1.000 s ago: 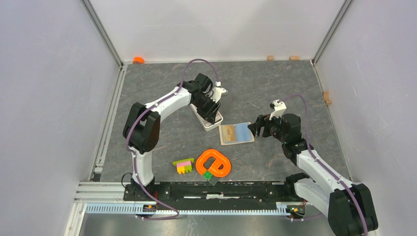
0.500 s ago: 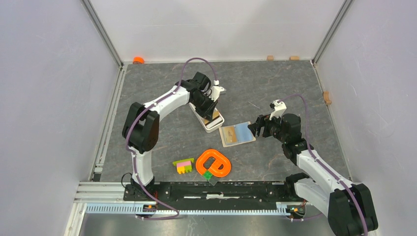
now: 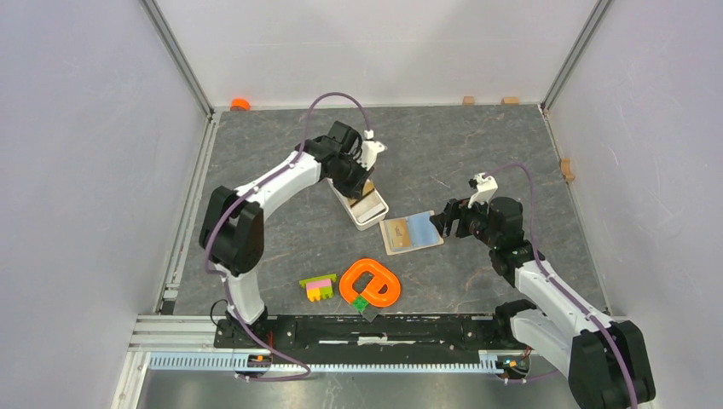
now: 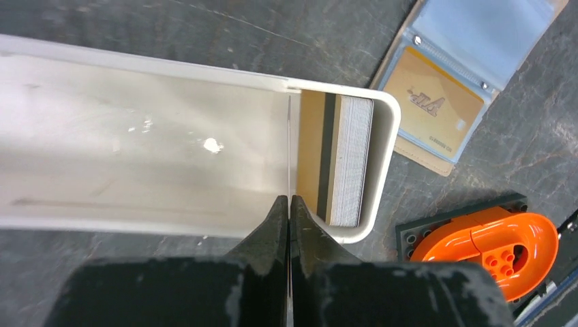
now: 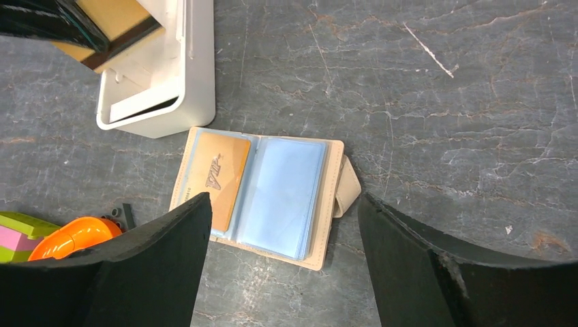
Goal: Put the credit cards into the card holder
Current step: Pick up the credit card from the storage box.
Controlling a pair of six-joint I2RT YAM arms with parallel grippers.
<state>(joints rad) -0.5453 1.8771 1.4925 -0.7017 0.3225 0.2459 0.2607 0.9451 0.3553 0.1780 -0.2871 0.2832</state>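
Note:
The beige card holder (image 3: 411, 232) lies open on the grey table, also in the right wrist view (image 5: 327, 204). An orange-gold credit card (image 5: 218, 180) sits in its left sleeve. The right side shows light blue sleeves (image 5: 283, 187), and I cannot pick out a light blue card there. My left gripper (image 3: 365, 181) is shut on another gold card with a dark stripe (image 5: 109, 20). In the left wrist view that card (image 4: 289, 136) is edge-on over the white tray (image 4: 136, 136). My right gripper (image 5: 283, 272) is open above the holder, touching nothing.
A stack of cards (image 4: 349, 160) stands at the tray's near end. An orange curved toy (image 3: 370, 284) and pink-yellow-green bricks (image 3: 319, 287) lie near the front. A small orange item (image 3: 240, 104) and wooden blocks (image 3: 468, 100) sit along the back wall.
My left gripper has pulled back and up from the tray's near end with the gold card. The right arm and the card holder have not moved.

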